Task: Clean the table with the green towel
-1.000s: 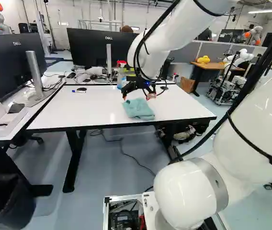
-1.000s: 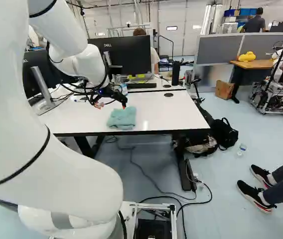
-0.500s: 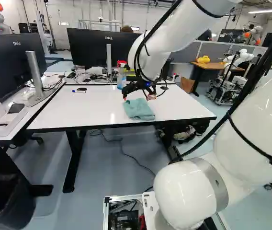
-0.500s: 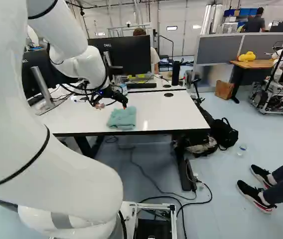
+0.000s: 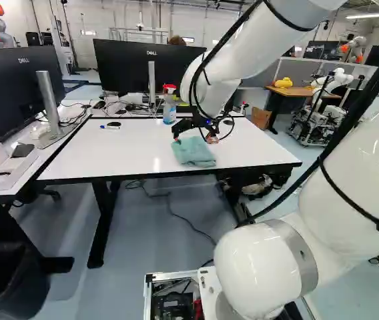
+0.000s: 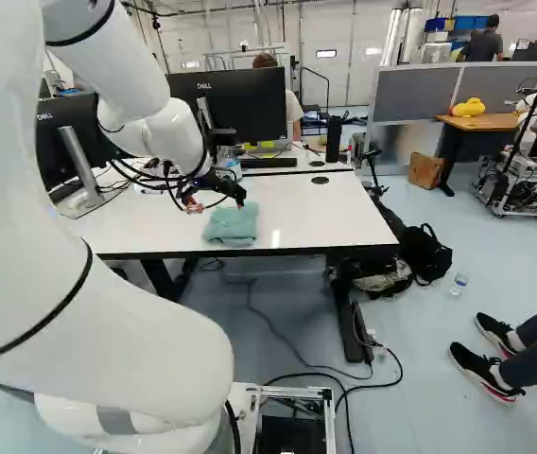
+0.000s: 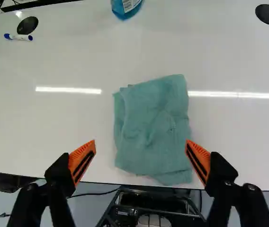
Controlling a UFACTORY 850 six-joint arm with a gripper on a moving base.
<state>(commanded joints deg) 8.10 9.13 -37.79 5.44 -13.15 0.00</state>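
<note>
"DELL" on black monitor beyond claw. Same "DELL" on second monitor, well left of claw. White label on spray bottle ahead of claw: print too small to read.

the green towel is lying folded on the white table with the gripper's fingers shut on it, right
Not quite: the wrist view shows the gripper open, its fingers spread wide apart, with neither gripping the towel. The rest is right: the green towel is lying folded on the white table.
</note>
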